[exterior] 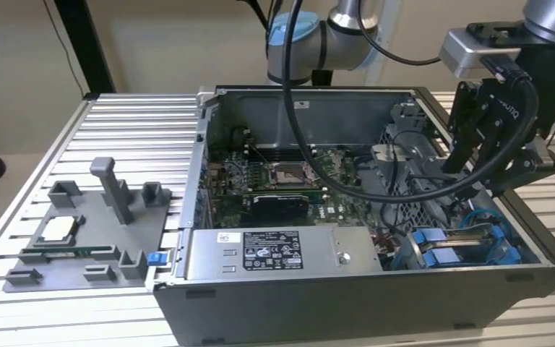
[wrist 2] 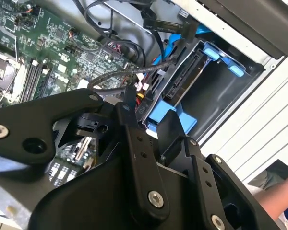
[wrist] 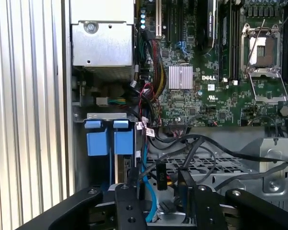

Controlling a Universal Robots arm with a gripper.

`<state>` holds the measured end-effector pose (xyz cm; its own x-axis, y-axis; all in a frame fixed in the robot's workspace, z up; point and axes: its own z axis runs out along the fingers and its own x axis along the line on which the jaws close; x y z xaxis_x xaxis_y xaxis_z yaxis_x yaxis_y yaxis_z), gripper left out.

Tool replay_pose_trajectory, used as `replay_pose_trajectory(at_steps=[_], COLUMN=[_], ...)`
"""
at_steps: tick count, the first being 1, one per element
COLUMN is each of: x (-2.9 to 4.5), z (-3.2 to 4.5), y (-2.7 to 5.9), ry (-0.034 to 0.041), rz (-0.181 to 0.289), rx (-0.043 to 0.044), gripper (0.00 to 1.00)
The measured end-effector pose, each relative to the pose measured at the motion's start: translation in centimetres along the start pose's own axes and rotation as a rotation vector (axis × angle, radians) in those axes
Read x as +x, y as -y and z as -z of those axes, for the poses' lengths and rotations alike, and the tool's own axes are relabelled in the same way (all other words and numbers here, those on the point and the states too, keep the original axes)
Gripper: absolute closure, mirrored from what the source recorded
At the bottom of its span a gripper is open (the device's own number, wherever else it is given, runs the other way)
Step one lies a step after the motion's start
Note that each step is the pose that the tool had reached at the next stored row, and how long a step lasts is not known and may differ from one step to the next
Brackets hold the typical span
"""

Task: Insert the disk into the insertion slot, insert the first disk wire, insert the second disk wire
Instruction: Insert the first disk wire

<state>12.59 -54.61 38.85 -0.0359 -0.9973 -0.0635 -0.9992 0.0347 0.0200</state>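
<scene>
First, nearest the lens in both wrist views, the gripper (wrist 2: 151,117) (wrist: 158,181) hangs above the open case (exterior: 355,303). Its two black fingers (wrist: 129,196) are spread with a clear gap between them, and nothing is pinched. Just beyond the fingertips, in the first wrist view, a black connector (wrist: 161,176) stands in that gap among loose dark cables, with a blue cable (wrist: 147,201) beside it. Whether a finger touches the connector I cannot tell.

In the second wrist view a grey braided wire (wrist 2: 129,74) loops past the fingertips, close to the disk (wrist 2: 185,76). The disk sits inside the slot (wrist 2: 221,96), one narrow edge turned toward the gripper, with its blue carrier (wrist 2: 165,120) around it. In the first wrist view two blue tabs (wrist: 97,141) stand side by side at the slot, against the case wall.

Farther on lies the green board (wrist: 216,91) with its bare socket (wrist: 261,52), and next to it the box (wrist: 103,43).

In the exterior view the gripper (exterior: 480,181) hovers over the case corner at the exterior view's right, above the blue fittings (exterior: 436,249). The box (exterior: 355,253), with its white sticker, lies along the near wall. Beyond the case, to the exterior view's left, a grey tray (exterior: 75,246) with upright posts rests on the ribbed table (exterior: 133,123).
</scene>
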Motion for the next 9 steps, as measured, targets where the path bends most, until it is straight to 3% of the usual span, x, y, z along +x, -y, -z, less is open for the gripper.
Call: replay_pose_trajectory(at_steps=[9], x=[0.01], z=[-0.12], y=[-0.06], ry=[0.0078], rz=[-0.007], rx=[0.0002], gripper=[0.00])
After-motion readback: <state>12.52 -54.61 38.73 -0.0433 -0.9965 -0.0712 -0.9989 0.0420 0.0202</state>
